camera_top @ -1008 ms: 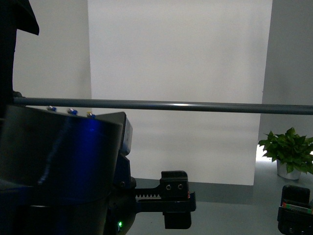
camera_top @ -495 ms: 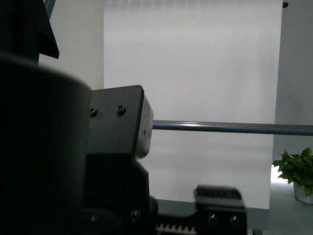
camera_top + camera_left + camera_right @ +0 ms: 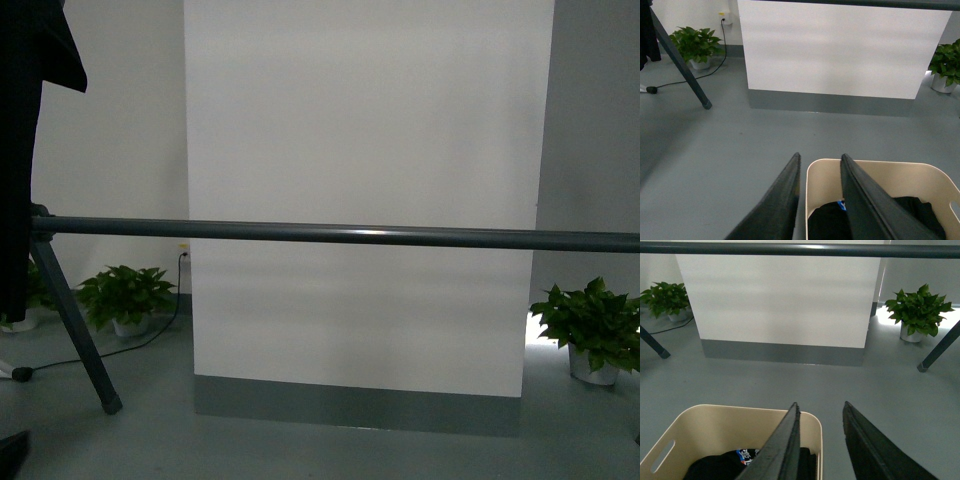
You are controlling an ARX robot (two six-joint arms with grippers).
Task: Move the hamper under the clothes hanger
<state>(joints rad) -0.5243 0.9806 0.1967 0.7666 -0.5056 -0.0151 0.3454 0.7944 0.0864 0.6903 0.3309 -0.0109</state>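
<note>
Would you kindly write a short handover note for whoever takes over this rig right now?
Left gripper: open, fingers straddling one side rim of the hamper, not clamped.
Right gripper: open, straddling the opposite rim.
Hamper: on the floor, dark clothes inside, short of the clothes hanger, whose bar crosses ahead with a black T-shirt at its left end.
Done: both grippers placed at the rims.
Left: close on the rims and move the hamper forward under the bar.

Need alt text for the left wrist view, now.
The left gripper straddles the left rim of the beige hamper, which holds dark clothes. Beyond lie grey floor, a white wall panel, a clothes hanger leg and potted plants.
</note>
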